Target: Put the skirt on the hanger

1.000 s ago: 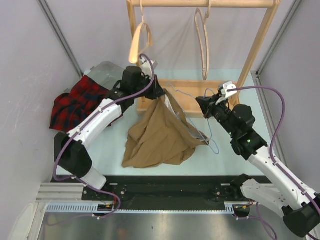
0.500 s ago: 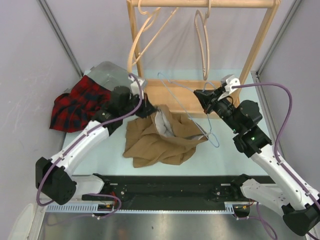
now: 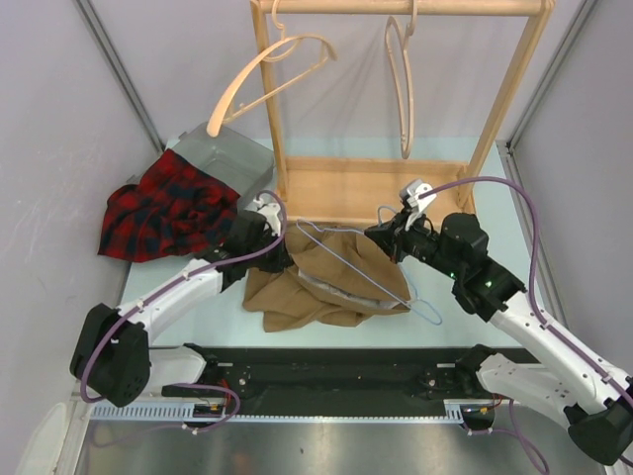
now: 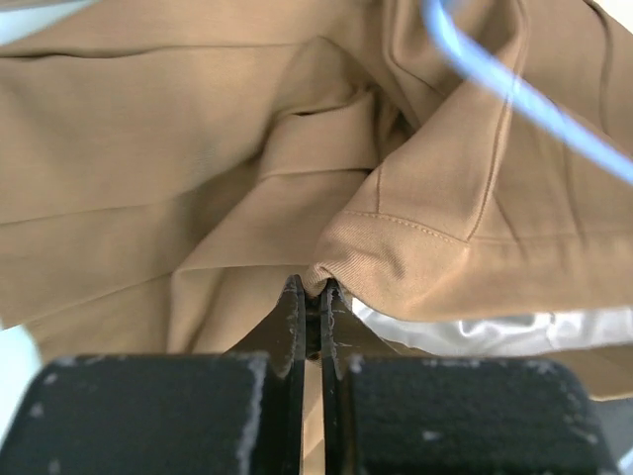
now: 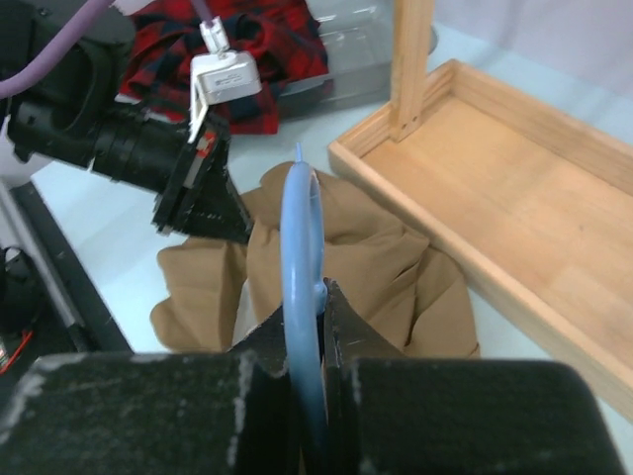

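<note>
The tan skirt (image 3: 326, 287) lies crumpled on the table in front of the wooden rack. My left gripper (image 3: 284, 259) is low at its left side, shut on a fold of the waistband (image 4: 396, 247); the jaws (image 4: 312, 294) pinch the cloth, and pale lining shows beside them. A thin blue wire hanger (image 3: 431, 315) lies slanted over the skirt, its hook up at my right gripper. My right gripper (image 3: 382, 236) is shut on the hanger's wire (image 5: 301, 223), holding it above the skirt (image 5: 386, 257). The left gripper (image 5: 210, 203) sits just beyond the wire's tip.
The wooden rack's base tray (image 3: 376, 183) stands right behind the skirt, with posts on both sides. Two wooden hangers (image 3: 267, 74) (image 3: 404, 89) hang from its top rail. A red plaid garment (image 3: 163, 208) and a grey bin (image 3: 229, 153) are at the back left.
The left gripper has come down and toward me, lowering the lifted skirt onto the table. The right gripper has brought the blue hanger down and left over it. The left wooden hanger has swung.
</note>
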### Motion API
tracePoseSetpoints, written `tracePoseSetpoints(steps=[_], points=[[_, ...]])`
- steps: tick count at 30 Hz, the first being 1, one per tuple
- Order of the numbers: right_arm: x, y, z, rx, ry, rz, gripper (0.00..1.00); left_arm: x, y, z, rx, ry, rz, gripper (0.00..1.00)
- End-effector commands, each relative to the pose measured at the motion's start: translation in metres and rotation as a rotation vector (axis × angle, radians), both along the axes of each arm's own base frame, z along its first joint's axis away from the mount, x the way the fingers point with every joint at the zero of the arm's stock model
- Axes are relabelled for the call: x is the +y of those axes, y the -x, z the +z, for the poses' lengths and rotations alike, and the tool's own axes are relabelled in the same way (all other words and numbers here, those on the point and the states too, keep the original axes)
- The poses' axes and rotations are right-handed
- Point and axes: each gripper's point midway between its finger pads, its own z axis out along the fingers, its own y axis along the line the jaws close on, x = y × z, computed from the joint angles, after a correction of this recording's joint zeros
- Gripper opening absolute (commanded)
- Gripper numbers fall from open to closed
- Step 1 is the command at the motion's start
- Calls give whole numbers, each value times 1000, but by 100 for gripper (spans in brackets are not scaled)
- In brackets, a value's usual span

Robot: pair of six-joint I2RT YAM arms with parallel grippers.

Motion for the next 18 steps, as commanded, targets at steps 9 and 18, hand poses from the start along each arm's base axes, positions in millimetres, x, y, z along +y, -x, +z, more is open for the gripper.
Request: tracePoseSetpoints(steps=[9, 18], points=[[19, 48, 11, 21, 130, 289, 0, 24, -33, 55, -136, -66, 168, 0], [20, 46, -12, 65, 198, 236, 0, 22, -35, 53, -139, -72, 152, 0]])
